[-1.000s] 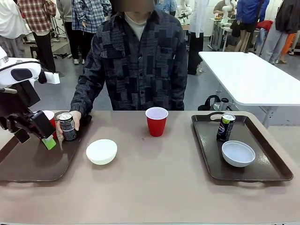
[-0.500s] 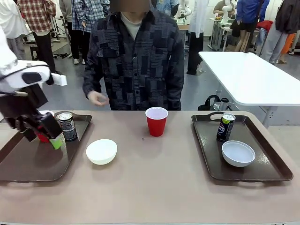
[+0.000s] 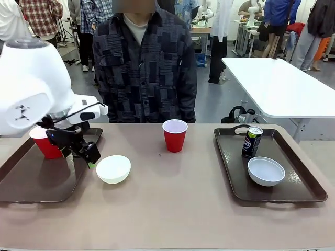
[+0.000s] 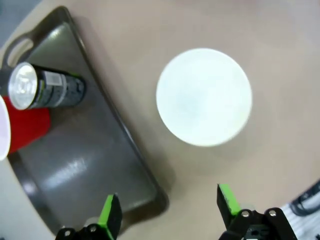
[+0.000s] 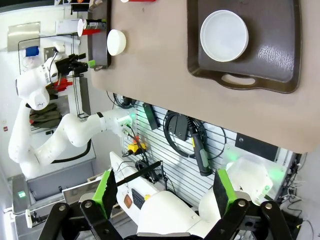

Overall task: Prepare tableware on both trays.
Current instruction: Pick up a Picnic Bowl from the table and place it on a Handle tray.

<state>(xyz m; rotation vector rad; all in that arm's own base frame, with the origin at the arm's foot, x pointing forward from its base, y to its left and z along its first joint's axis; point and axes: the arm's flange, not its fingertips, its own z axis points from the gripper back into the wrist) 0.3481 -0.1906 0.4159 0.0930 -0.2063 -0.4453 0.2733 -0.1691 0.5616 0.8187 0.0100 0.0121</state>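
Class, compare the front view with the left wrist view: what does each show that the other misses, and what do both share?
Front view adds: the person, the middle red cup on the table, the right tray with a green-topped can and small bowl. Left wrist view adds: the dark can on the left tray. Shared: that tray, its red cup, the white bowl on the table beside it.

in the front view the left tray runs off the picture's edge; the white arm above it covers the can and part of the red cup.
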